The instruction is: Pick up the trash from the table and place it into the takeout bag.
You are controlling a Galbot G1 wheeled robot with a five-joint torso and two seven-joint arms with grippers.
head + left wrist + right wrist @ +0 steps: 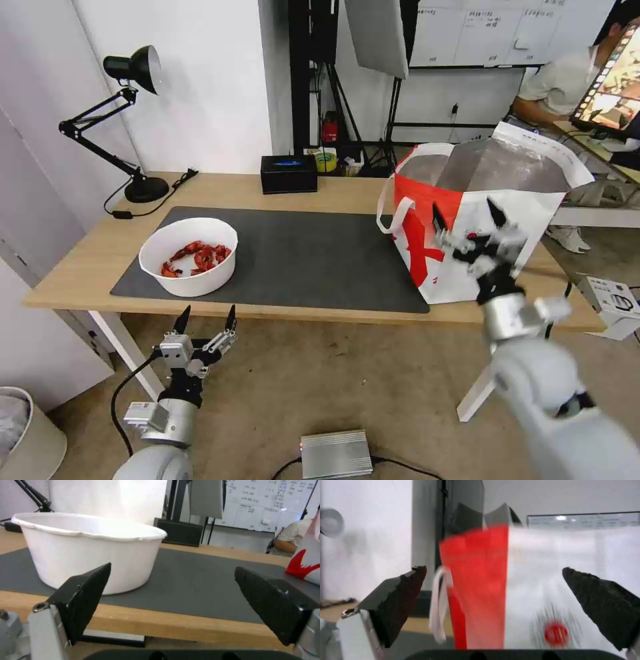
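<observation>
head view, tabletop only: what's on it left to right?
Desk lamp → white bowl of red shells on the grey mat → black tissue box → takeout bag at the right end, with the open right gripper in front of it.

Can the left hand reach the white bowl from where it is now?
Probably yes: the open left hand sits in front of the table edge, facing the white bowl, with nothing between them.
</observation>
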